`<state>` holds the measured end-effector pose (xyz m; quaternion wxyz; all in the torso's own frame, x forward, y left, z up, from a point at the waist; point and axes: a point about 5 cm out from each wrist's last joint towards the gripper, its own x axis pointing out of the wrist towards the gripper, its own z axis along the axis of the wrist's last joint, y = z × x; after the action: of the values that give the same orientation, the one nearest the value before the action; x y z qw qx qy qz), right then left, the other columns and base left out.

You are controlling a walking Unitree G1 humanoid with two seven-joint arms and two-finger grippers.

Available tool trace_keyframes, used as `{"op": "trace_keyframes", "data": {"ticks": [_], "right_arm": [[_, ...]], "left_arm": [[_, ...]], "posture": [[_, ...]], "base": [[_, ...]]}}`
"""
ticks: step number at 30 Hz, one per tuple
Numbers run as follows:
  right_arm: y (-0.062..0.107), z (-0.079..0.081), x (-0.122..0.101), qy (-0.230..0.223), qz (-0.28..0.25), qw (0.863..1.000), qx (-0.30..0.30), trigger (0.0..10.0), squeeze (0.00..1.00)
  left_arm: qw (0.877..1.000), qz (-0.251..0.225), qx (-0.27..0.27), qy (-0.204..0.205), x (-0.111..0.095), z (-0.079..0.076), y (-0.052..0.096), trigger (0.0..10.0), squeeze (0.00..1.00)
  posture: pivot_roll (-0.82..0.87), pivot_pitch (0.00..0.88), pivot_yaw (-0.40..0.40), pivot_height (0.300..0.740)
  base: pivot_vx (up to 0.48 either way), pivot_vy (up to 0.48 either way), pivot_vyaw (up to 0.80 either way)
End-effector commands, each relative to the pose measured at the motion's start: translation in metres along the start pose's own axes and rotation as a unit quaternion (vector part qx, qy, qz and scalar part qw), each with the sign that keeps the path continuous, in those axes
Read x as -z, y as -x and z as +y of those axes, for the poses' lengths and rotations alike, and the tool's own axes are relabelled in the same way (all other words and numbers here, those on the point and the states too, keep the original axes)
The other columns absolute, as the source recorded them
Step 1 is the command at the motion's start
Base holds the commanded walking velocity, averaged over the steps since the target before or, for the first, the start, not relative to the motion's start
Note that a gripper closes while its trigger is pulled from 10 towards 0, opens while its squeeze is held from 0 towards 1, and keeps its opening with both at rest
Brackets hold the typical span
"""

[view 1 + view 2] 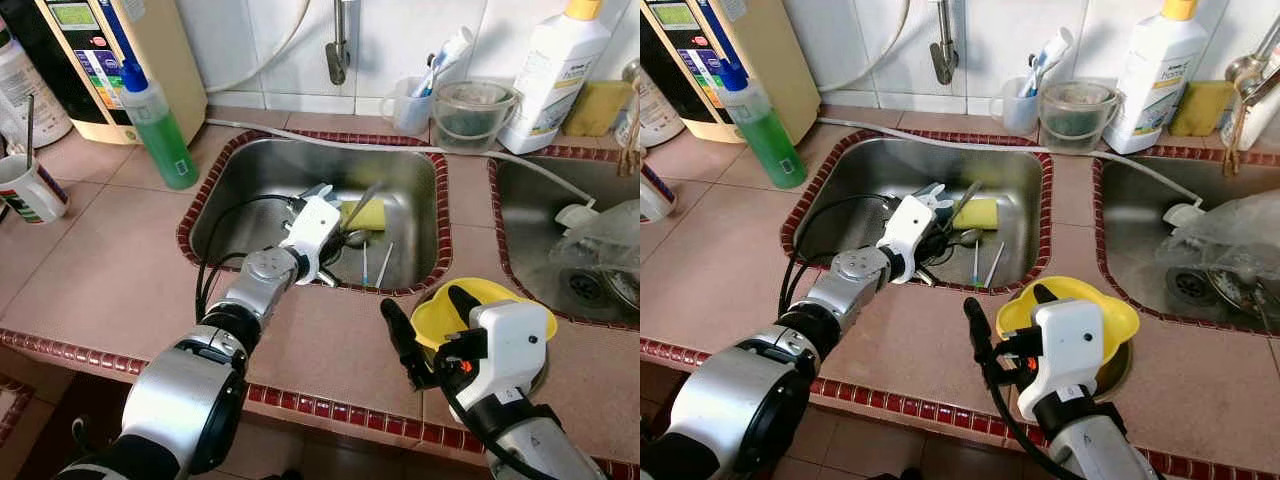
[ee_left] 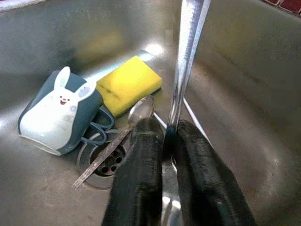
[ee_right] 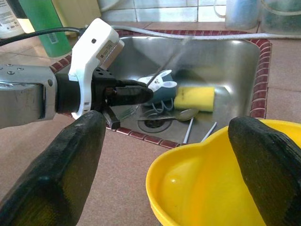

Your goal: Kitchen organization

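Left pincer (image 2: 164, 141) pinching upright utensil (image 2: 188, 56) (over sink (image 1: 420, 200))

The metal utensil (image 2: 188, 56) held in the left gripper (image 2: 164, 136) runs off the picture's top edge, so its working end cannot be told. Beside the yellow sponge (image 2: 128, 84), the rabbit mug (image 2: 56, 113) hides its own opening. The sink's (image 1: 400, 170) neighbouring basin holds a blurred clear plastic bag (image 1: 605, 240).
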<state>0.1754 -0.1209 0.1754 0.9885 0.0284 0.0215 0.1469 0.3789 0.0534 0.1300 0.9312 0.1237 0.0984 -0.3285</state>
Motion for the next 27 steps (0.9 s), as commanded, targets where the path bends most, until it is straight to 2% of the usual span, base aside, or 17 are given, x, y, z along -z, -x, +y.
{"op": "trace_keyframes", "data": {"ticks": [1,16,27], "right_arm": [[0.002,0.004,-0.003,-0.004,-0.006,1.000,-0.012,10.0,0.00],[-0.002,0.003,-0.004,-0.004,-0.012,1.000,-0.010,10.0,0.00],[-0.018,-0.008,-0.011,-0.002,-0.055,0.998,0.024,10.0,0.00]], "left_arm": [[1.000,0.004,0.000,0.000,-0.001,0.004,0.001,10.0,1.00],[1.000,0.002,0.001,0.001,-0.003,0.005,0.001,10.0,1.00],[0.998,-0.056,-0.009,0.026,-0.023,0.018,0.004,10.0,1.00]], "posture": [[-0.26,0.150,0.120,0.740],[-0.25,0.135,0.120,0.740],[-0.20,0.108,0.127,0.740]], "base": [[0.000,0.000,0.00],[0.000,0.000,0.00],[0.000,0.000,0.00]]}}
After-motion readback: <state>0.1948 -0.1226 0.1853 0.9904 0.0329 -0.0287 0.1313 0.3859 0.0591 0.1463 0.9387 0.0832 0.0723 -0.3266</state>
